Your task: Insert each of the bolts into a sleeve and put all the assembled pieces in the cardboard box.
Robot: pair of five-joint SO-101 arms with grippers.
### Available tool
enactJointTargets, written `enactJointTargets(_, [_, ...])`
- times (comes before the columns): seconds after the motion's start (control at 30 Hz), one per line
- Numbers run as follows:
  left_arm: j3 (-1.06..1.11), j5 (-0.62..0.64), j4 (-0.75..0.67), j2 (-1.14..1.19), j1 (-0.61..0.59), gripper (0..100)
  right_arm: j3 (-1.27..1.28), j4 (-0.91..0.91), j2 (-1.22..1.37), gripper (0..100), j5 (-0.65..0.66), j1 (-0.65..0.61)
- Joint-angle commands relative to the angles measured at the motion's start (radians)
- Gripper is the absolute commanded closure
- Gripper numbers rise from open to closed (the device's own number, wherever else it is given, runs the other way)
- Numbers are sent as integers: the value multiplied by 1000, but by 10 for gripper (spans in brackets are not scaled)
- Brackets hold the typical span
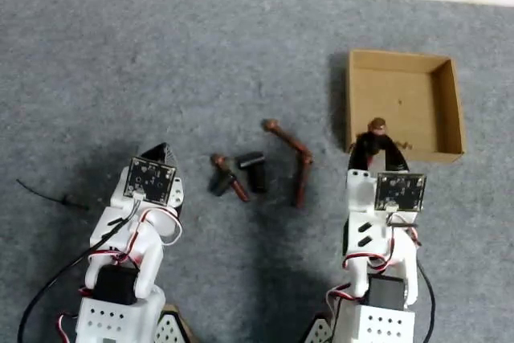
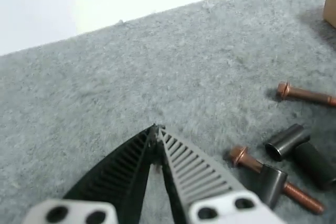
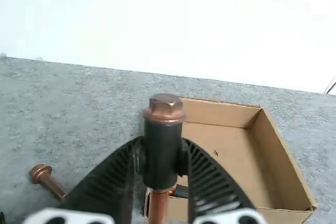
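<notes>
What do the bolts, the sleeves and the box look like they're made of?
Bolts: metal, copper-coloured, probably plated; dull metallic sheen, hex flange heads. Sleeves: dark grey to black, smooth, with a soft highlight along the side; metal or hard plastic, the look leaves it open. Cardboard box: plain brown cardboard, matte, with folded walls.

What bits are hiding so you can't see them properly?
- Right wrist view: the right gripper and its sleeved bolt hide the near floor of the cardboard box.
- Left wrist view: the picture edge cuts off one loose bolt.
- High view: that gripper covers most of the sleeved bolt.
</notes>
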Motion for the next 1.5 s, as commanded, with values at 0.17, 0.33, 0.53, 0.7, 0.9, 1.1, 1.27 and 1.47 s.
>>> enactJointTargets(0.17, [19,-5,-28,-10,-8,989,-94,-27,19,993,8,4])
enactJointTargets(0.33, [19,-5,-28,-10,-8,989,-309,-30,372,993,9,8])
enactJointTargets(0.53, [19,-5,-26,-10,-8,989,-653,-28,889,993,6,10])
enactJointTargets(0.7, [19,-5,-28,-10,-8,989,-931,-21,1245,993,-166,67])
enactJointTargets(0.9, [19,-5,-29,-10,-8,989,-1196,113,1609,992,-293,145])
enactJointTargets(1.1, [19,-5,-29,-10,-8,989,-1394,240,1837,940,-295,151])
enactJointTargets(1.27, [19,-5,-29,-10,-8,989,-1445,248,1886,758,-295,143])
enactJointTargets(1.47, [19,-5,-29,-10,-8,989,-1420,249,1877,738,-295,116])
